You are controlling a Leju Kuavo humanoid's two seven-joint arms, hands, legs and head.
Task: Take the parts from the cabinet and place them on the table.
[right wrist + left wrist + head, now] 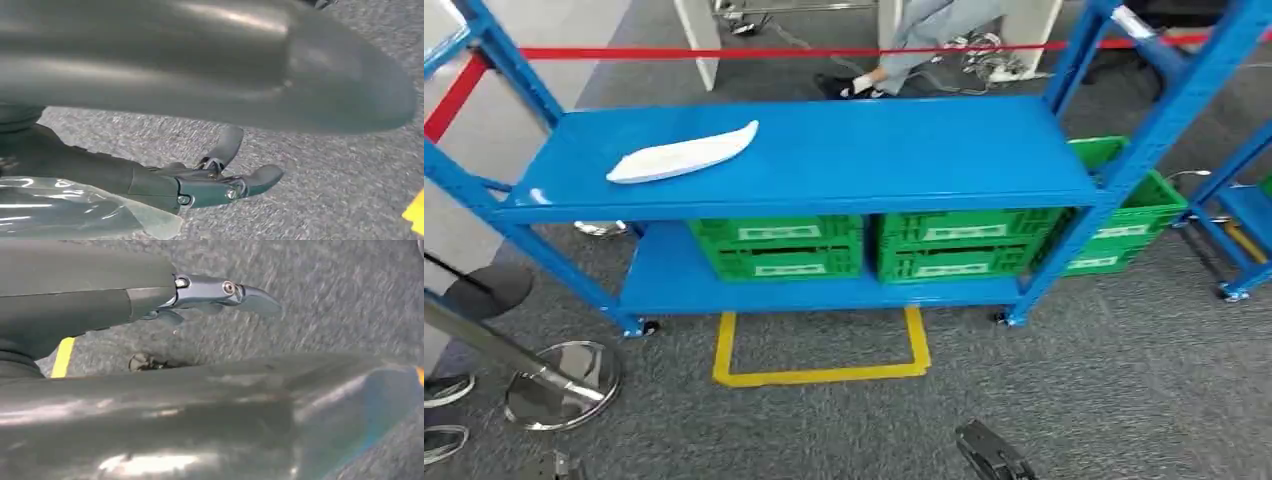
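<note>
A long white curved part (pixel 682 155) lies on the left half of the top shelf of the blue cabinet (pixel 904 150). My right hand (pixel 992 455) hangs low over the carpet, well short of the shelf. In the right wrist view that hand (pixel 220 180) has its fingers spread and holds nothing. A bit of my left hand (pixel 559 465) peeks in low down beside my body. The left wrist view has the left hand (pixel 215 294) stretched out straight above the carpet, empty.
Green crates (pixel 776 245) (pixel 964 245) fill the lower shelf, and another (pixel 1139 215) stands behind the right post. A yellow floor marking (pixel 819 372) lies before the cabinet. A round metal stand base (pixel 559 385) sits at the left. A person's leg (pixel 904 50) is beyond the red barrier tape (pixel 724 52).
</note>
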